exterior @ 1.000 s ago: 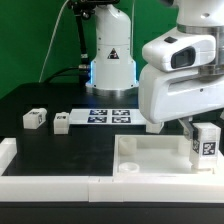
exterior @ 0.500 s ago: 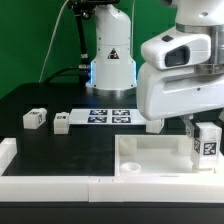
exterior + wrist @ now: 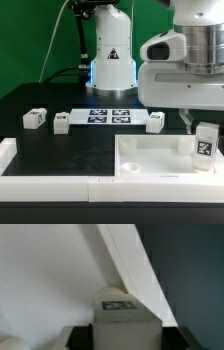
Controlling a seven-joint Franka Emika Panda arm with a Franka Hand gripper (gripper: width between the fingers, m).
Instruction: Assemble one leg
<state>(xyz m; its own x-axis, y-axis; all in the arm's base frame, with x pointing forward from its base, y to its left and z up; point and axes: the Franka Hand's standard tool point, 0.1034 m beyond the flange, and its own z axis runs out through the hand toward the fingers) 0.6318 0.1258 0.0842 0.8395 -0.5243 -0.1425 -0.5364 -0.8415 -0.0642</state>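
Observation:
One leg [image 3: 205, 143], a small white block with a tag, stands upright at the right corner of the white tray-like piece [image 3: 150, 157]. My gripper [image 3: 200, 128] hangs over it from above. In the wrist view the leg [image 3: 125, 314] fills the gap between my two black fingers [image 3: 80, 336], which touch both its sides. Three more legs lie on the black table: two at the exterior view's left [image 3: 35, 118] [image 3: 61, 122] and one behind the tray [image 3: 155, 121].
The marker board [image 3: 110, 115] lies flat behind the tray, in front of the robot base [image 3: 110, 65]. A white raised border [image 3: 40, 182] runs along the front and left of the table. The arm's large white housing [image 3: 185, 70] hangs over the right.
The arm's hand has turned, uncovering the leg behind the tray. The upright leg in the tray corner has stayed about where it was.

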